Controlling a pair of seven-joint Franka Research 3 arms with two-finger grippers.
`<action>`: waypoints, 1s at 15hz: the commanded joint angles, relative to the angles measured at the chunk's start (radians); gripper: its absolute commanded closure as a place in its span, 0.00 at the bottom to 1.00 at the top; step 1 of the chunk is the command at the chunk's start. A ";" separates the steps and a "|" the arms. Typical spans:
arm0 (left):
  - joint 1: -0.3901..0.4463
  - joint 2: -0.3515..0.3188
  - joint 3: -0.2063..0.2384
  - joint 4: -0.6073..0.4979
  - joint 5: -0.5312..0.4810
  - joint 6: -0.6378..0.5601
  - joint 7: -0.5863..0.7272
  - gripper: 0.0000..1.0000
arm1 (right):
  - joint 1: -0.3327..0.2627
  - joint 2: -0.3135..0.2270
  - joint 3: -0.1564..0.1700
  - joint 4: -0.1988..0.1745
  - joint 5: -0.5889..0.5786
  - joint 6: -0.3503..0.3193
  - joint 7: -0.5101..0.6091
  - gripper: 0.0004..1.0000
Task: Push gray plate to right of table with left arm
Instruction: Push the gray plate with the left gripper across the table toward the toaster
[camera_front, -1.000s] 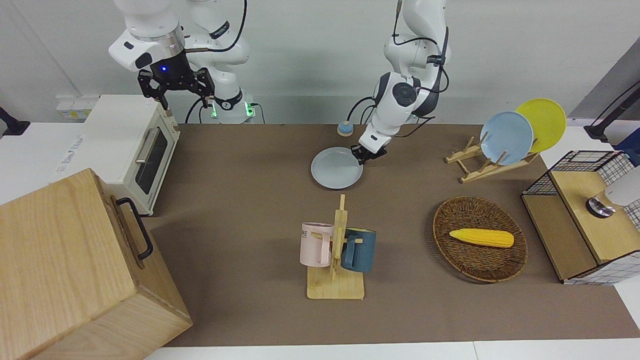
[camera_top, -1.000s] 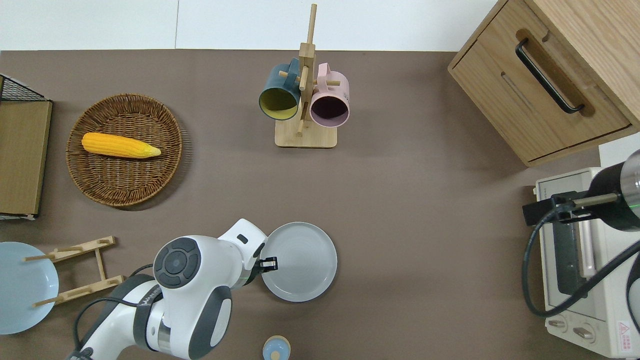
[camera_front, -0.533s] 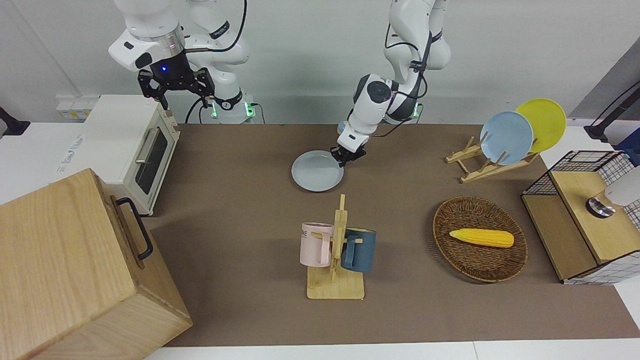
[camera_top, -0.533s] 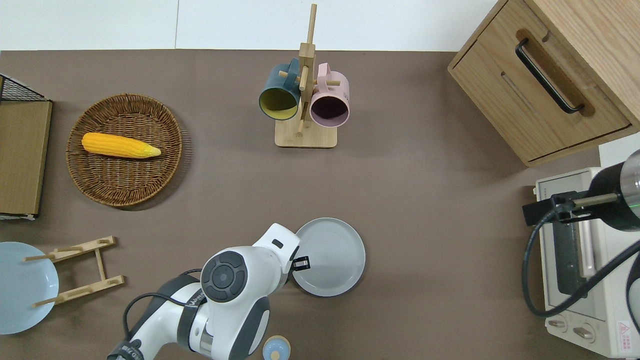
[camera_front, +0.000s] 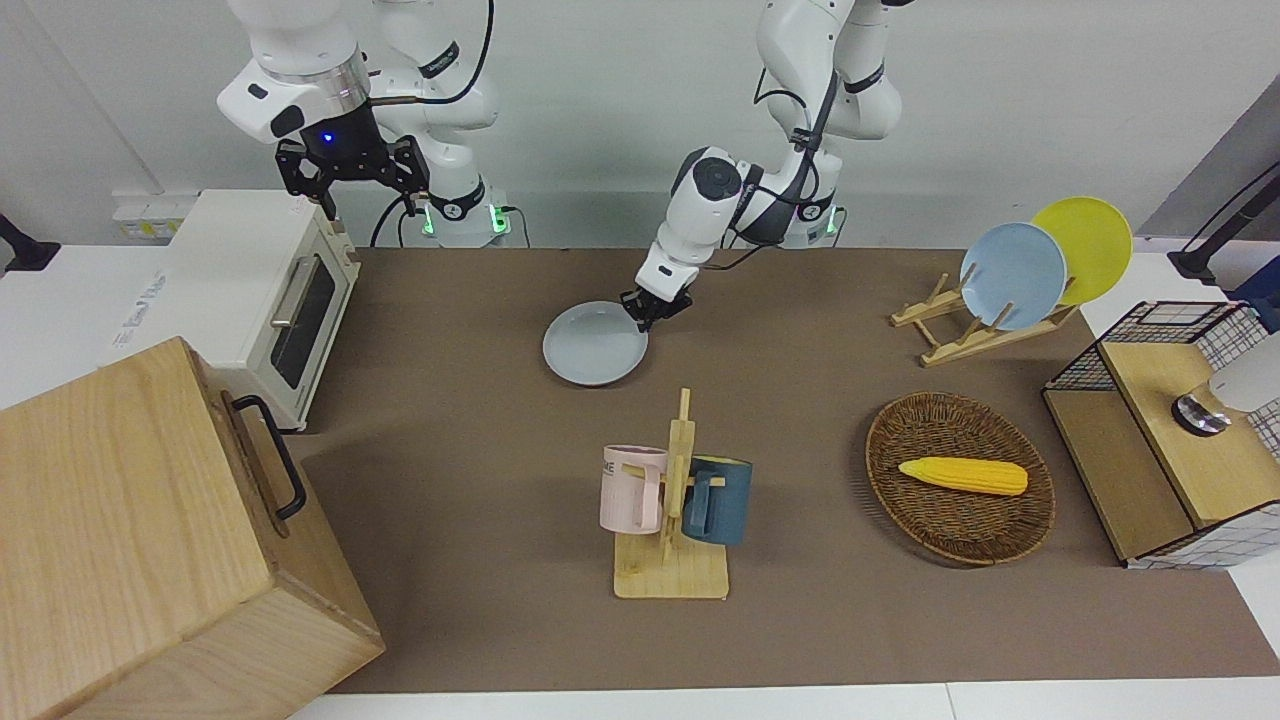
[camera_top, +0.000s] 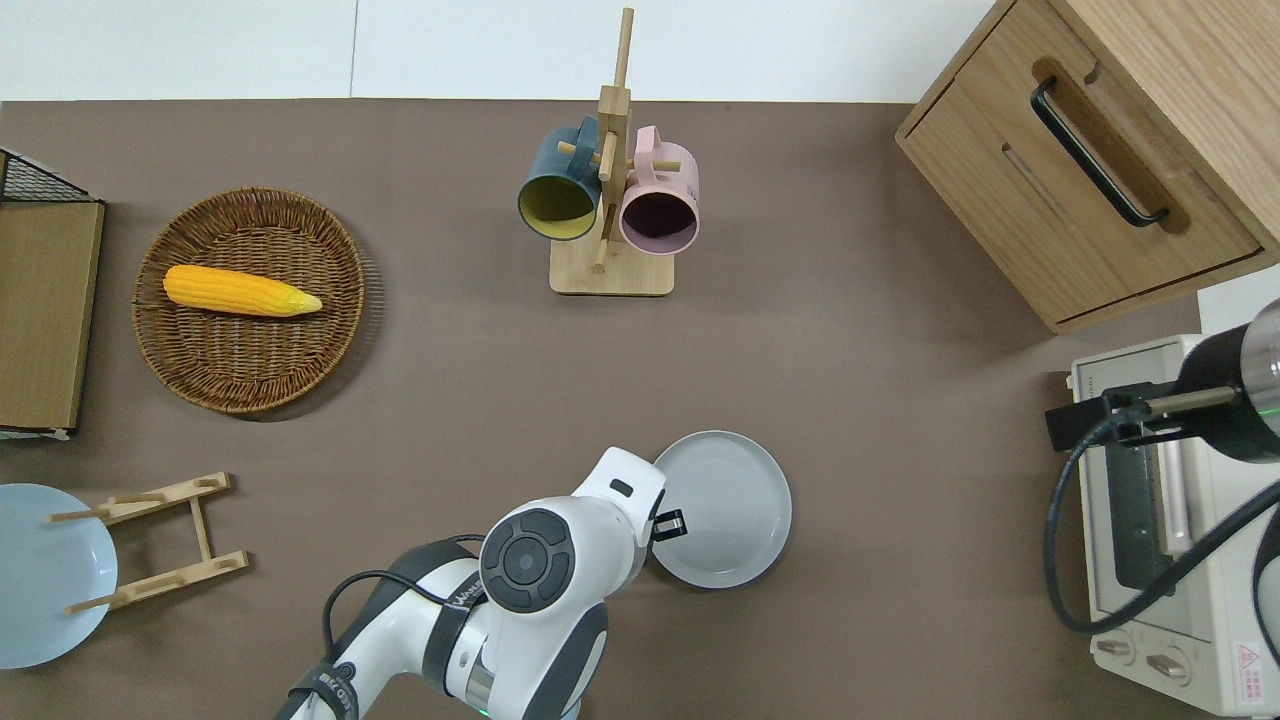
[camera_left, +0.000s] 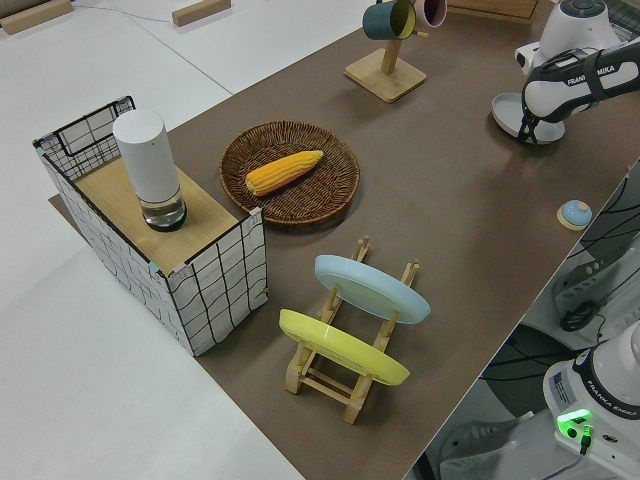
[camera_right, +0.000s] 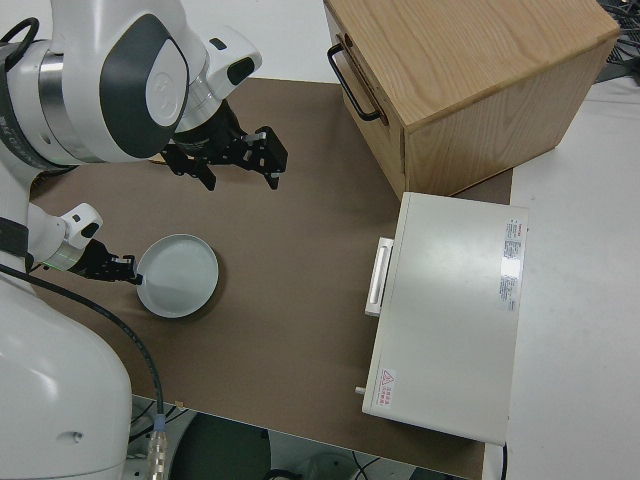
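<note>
One gray plate (camera_top: 728, 505) is held by its rim just over the brown worktop (camera_top: 880, 420), about mid-length and close to the robots' edge. The left gripper (camera_top: 668, 524) sits low at the plate's nine o'clock rim in the overhead view, carrying it sideways; its fingers are closed. Open worktop runs on at three o'clock toward the toaster oven (camera_top: 1165, 520), so the carry looks only partway done. The right arm is parked.
</note>
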 joint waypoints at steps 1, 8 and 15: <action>-0.021 0.065 -0.027 0.070 -0.011 0.033 -0.068 1.00 | -0.001 -0.010 0.000 -0.004 0.000 -0.006 -0.008 0.00; -0.083 0.137 -0.027 0.115 -0.010 0.114 -0.122 1.00 | -0.001 -0.010 0.000 -0.004 0.002 -0.006 -0.008 0.00; -0.124 0.195 -0.027 0.153 0.001 0.182 -0.166 0.90 | -0.001 -0.010 0.000 -0.004 0.002 -0.006 -0.008 0.00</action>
